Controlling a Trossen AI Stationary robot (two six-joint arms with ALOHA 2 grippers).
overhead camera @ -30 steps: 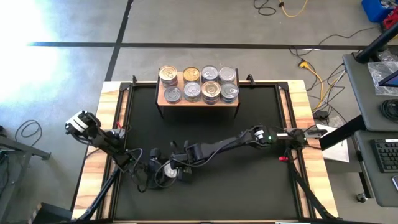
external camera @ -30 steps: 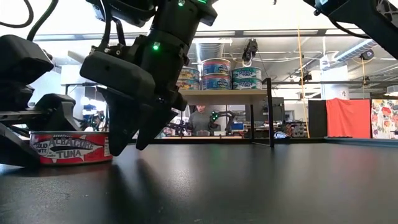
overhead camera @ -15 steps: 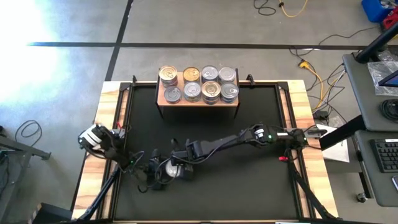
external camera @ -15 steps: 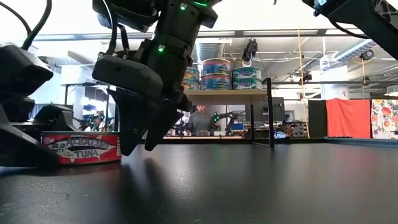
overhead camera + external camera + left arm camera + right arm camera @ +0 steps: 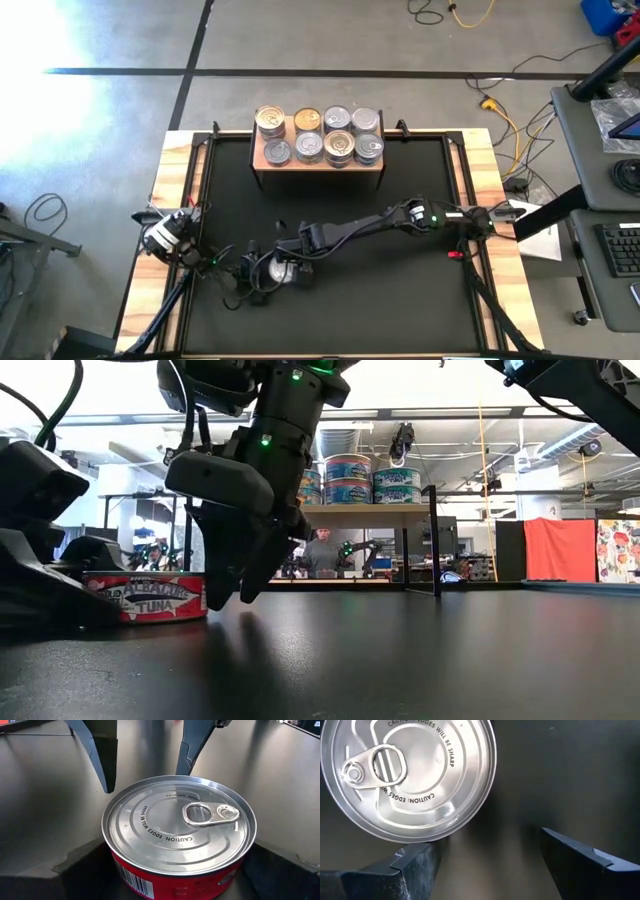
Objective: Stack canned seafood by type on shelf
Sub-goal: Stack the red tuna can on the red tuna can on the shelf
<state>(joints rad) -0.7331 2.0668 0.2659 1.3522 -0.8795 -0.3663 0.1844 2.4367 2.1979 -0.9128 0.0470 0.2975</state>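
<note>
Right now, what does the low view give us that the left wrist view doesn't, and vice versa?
Only the low view shows the red side label reading albacore tuna on the can, the shelf behind with stacked cans, and a person in the room beyond. Only the left wrist view shows the can's silver lid with its pull tab and printed caution, seen from above, and the left gripper around its sides. Both show the same red can standing on the black table, with the right gripper open, its fingers hanging just beside it.
</note>
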